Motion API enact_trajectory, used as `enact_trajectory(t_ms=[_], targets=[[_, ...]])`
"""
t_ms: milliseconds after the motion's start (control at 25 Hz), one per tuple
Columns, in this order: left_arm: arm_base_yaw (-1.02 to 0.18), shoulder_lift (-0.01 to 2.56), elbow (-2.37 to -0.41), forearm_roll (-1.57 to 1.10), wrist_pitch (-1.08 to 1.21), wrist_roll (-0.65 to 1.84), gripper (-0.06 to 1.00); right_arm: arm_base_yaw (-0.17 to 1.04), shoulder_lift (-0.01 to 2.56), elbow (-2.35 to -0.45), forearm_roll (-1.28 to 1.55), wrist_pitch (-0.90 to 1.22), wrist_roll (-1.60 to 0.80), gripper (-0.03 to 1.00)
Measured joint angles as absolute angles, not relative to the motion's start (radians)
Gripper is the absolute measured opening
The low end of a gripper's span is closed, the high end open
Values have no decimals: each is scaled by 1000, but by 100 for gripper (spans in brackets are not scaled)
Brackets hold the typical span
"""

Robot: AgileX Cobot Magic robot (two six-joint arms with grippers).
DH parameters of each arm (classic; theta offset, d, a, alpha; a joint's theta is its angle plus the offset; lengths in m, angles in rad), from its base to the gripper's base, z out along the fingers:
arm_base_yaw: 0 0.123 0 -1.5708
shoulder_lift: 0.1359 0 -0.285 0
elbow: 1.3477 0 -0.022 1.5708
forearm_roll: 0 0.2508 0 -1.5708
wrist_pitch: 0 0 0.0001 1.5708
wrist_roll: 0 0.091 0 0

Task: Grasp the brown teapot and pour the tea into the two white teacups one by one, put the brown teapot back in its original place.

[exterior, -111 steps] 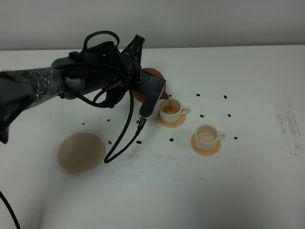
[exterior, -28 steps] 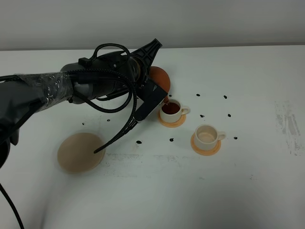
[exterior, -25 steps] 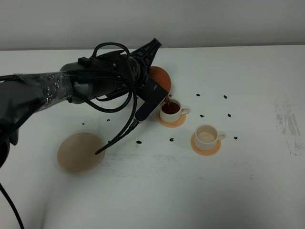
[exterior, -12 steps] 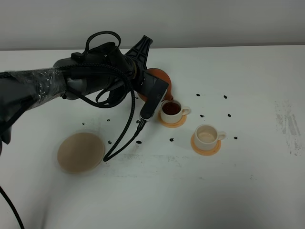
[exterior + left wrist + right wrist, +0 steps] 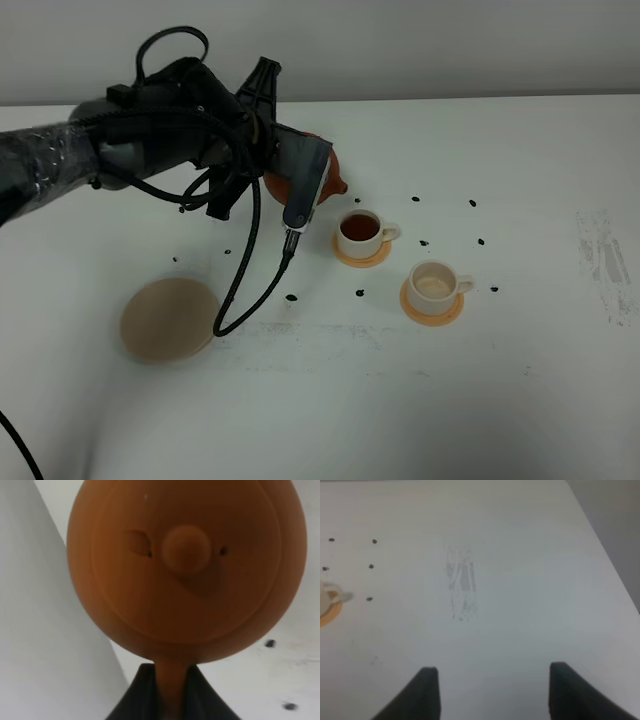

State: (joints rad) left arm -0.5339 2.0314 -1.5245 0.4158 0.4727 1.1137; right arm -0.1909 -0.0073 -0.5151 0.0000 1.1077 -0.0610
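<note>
The brown teapot (image 5: pixel 328 172) hangs above the table, left of the cups and mostly hidden behind my left arm. In the left wrist view the teapot (image 5: pixel 185 565) fills the frame, lid and knob facing the camera, and my left gripper (image 5: pixel 170 695) is shut on its loop handle. One white teacup (image 5: pixel 358 230) on an orange coaster holds dark tea. The other teacup (image 5: pixel 433 283) on its coaster looks empty. The beige plate (image 5: pixel 168 318) lies bare at the front left. My right gripper (image 5: pixel 495 695) is open over bare table.
Small black specks (image 5: pixel 417 198) dot the white table around the cups. A black cable (image 5: pixel 240 290) loops down from the left arm towards the plate. A grey scuff mark (image 5: pixel 462 587) lies ahead of the right gripper; a cup's edge (image 5: pixel 329 599) shows beside it.
The teapot was tilted with its spout over the nearer-left cup; my left arm has since drawn it up and to the left, away from the cup. That cup now holds dark tea.
</note>
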Motion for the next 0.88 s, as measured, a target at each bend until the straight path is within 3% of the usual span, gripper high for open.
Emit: enact_trajectory(t_ms=[400, 640, 880], targets=[[-447, 1995, -1524, -76, 670, 935, 8, -191, -7, -515, 0, 1108, -61, 47], [-407, 1996, -1525, -117, 691, 606, 8, -191, -7, -515, 0, 1108, -61, 47], [-399, 2035, -1526, -134, 736, 507, 8, -191, -7, -515, 0, 1108, -61, 47]])
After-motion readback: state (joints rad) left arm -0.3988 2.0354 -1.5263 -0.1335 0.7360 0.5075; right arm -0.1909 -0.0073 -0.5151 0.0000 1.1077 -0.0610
